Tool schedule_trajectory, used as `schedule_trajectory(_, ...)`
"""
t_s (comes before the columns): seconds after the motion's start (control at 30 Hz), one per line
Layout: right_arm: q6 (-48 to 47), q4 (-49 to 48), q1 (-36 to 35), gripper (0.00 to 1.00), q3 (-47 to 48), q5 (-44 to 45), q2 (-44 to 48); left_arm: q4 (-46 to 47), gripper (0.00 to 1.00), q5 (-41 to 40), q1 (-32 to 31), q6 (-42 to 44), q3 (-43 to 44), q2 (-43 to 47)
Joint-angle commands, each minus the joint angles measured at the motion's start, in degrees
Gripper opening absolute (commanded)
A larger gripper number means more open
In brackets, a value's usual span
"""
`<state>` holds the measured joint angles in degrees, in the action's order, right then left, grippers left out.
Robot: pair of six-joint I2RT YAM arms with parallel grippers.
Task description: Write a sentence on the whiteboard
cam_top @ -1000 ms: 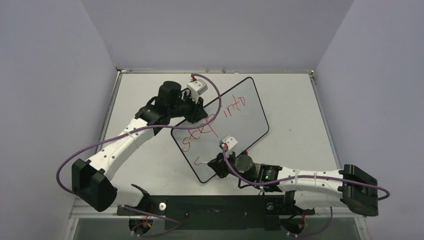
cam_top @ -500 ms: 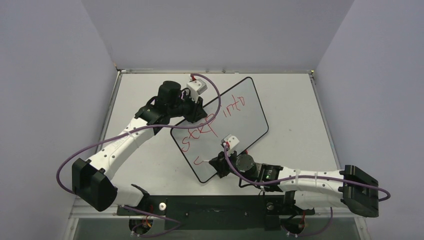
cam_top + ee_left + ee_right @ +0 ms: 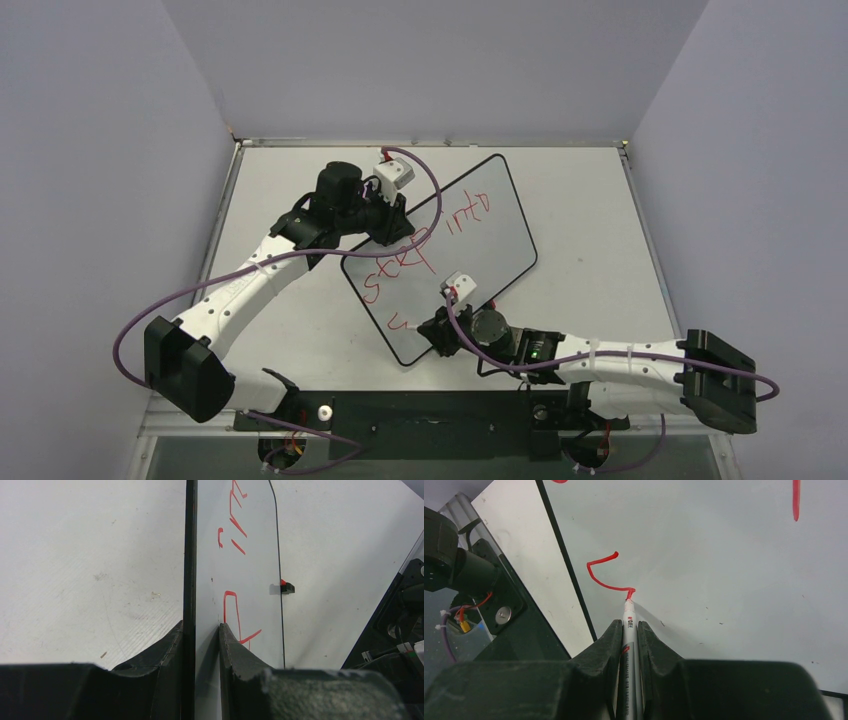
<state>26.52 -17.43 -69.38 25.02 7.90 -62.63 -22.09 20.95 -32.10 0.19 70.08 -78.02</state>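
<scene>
So the whiteboard (image 3: 495, 250) lies tilted in the middle of the surface (image 3: 590, 200), its long side running from about 8 o'clock up to 2 o'clock in the top view. The sentence (image 3: 400, 268) so far reads "step into" in red on the first line. Below that, down at the board's 7 o'clock corner, there's only a small squiggle (image 3: 599, 577), which I'd guess is the start of the next word.

The left pincer (image 3: 201, 627) is clamped on the board's frame on the 10 o'clock side, one finger on each face. The right pincer (image 3: 629, 625) is pinching the marker (image 3: 628, 611) tight, with the tip touching the board right at the end of the squiggle.

If I were doing this stroke:
- Use light, even pressure on the tip. The existing letters look wobbly, so go slow.
- Don't let the left grip slacken, or the board could skate under the pen.
- There isn't much room toward 6 o'clock before the black frame, so I'd run the letters toward 2 o'clock, parallel to the first line.
- Lift the tip cleanly between letters to avoid drag marks.
</scene>
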Motion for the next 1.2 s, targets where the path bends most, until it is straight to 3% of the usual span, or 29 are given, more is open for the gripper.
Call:
schedule_trajectory(0.0, 0.5, 3.0, 0.1, 0.0, -1.5, 1.7, -1.0, 5.4, 0.0, -2.5, -0.5, 4.0, 0.8, -0.1)
schedule_trajectory(0.43, 1.1, 2.5, -2.4, 0.0, 0.6, 1.0, -3.7, 5.4, 0.0, -2.6, -0.4, 4.0, 0.8, 0.1)
schedule_trajectory(0.77, -3.7, 5.8, -2.7, 0.0, 8.2, 0.8, -5.9, 5.4, 0.0, -2.6, -0.4, 4.0, 0.8, 0.0)
schedule_trajectory(1.17, -6.0, 12.8, -2.0, 0.0, 11.7, 2.9, 4.9, 5.4, 0.0, -2.4, -0.5, 4.0, 0.9, -0.1)
